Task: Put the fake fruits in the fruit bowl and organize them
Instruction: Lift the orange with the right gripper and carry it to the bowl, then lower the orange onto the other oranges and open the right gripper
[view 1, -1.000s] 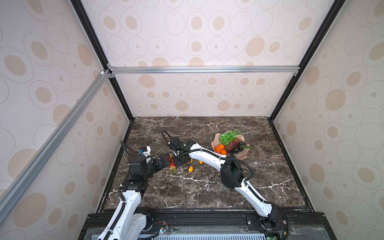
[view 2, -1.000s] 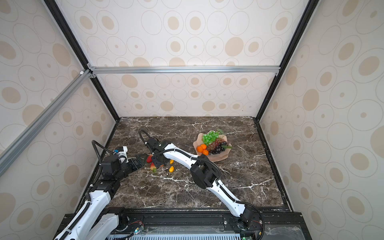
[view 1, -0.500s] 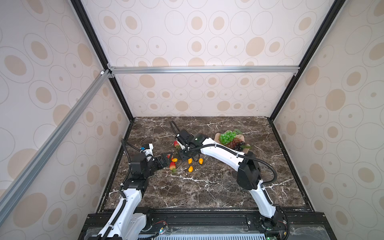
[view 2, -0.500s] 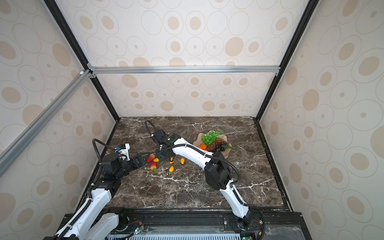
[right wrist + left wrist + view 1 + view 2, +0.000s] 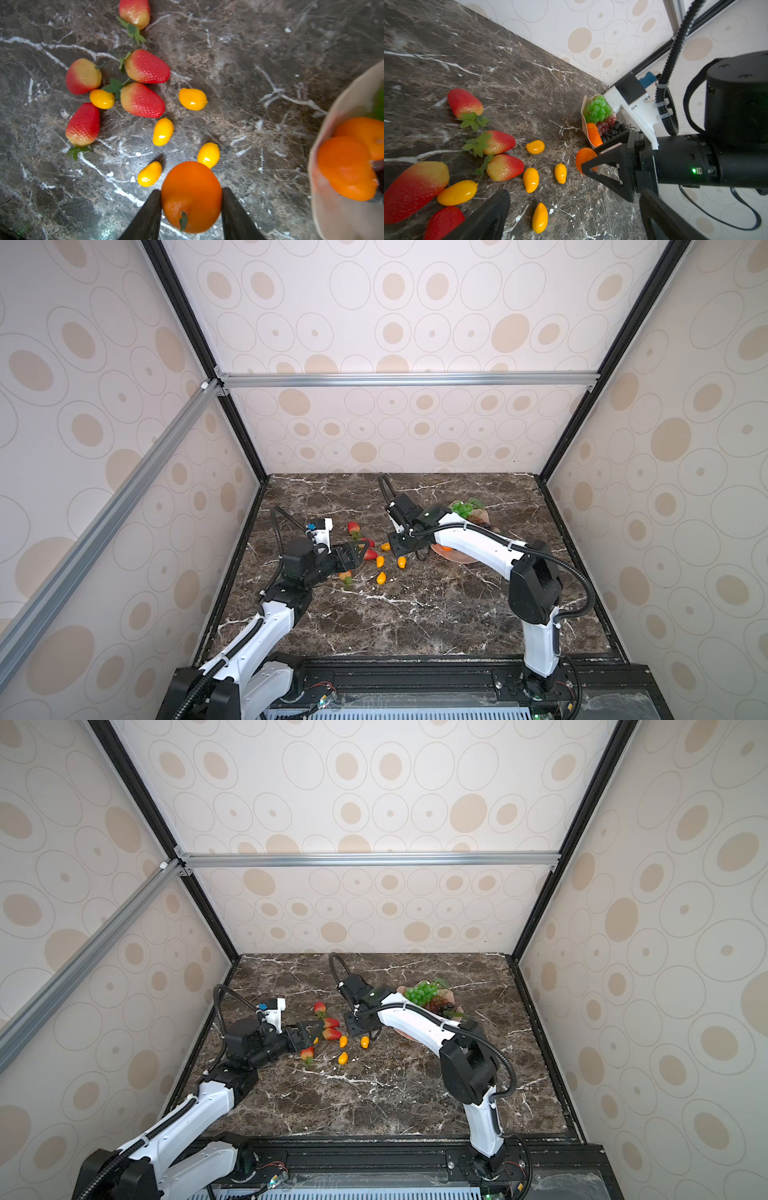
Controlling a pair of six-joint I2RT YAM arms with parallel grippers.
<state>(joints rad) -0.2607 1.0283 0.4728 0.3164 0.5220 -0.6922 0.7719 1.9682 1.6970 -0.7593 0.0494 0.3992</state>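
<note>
My right gripper is shut on a round orange tangerine, held above the marble just left of the fruit bowl; in the left wrist view the same tangerine sits between its black fingers. In both top views the right gripper hovers between the loose fruit and the pink bowl. The bowl holds green grapes, dark grapes and three tangerines. Several strawberries and kumquats lie on the table. My left gripper stands open, empty, beside the strawberries.
The dark marble table is boxed in by patterned walls at the left, back and right. The right arm's white link passes over the near side of the bowl. A strawberry lies farthest back in the cluster.
My right gripper has travelled to the right, away from the strawberries and toward the bowl. The left arm has also moved to the right and stays open.
</note>
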